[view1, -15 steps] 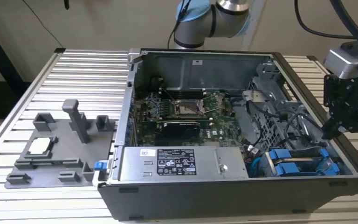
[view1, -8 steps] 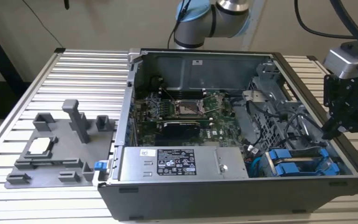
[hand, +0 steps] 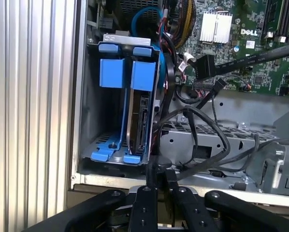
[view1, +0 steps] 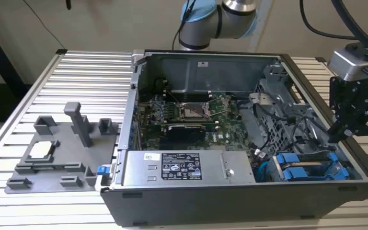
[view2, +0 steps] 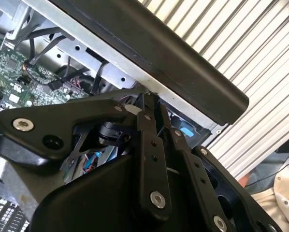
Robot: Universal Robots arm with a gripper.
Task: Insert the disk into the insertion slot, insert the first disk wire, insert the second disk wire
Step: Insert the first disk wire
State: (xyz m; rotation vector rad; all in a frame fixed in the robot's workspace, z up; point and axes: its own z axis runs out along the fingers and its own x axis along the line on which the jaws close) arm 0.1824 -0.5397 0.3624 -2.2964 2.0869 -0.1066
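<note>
Black end effector (view2: 150,103), tips together, near PC case rim (view2: 183,63); mobo (view2: 19,72) behind, ribbed table (view2: 263,53) beyond.

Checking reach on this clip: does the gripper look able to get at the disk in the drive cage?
Probably yes. The gripper hangs just outside the open side of the case, facing the disk, with only a loop of black cable between them; other black cables crowd one side only.

Case (view1: 235,72): matt grey sheet metal with a smooth matt black rim (view2: 159,53). Disk (hand: 137,121): bare silver-grey metal, dull sheen. Blue carrier (hand: 144,75): smooth bright plastic, slight gloss. Gripper (hand: 160,176): matt black links, shiny metal screws. Table (view1: 82,76): ribbed, brushed aluminium. Fixture (view1: 50,163), the exterior view's left: matt grey plastic. Cables (hand: 207,140): black, rubbery. Circuit board (hand: 260,48): glossy green.
</note>
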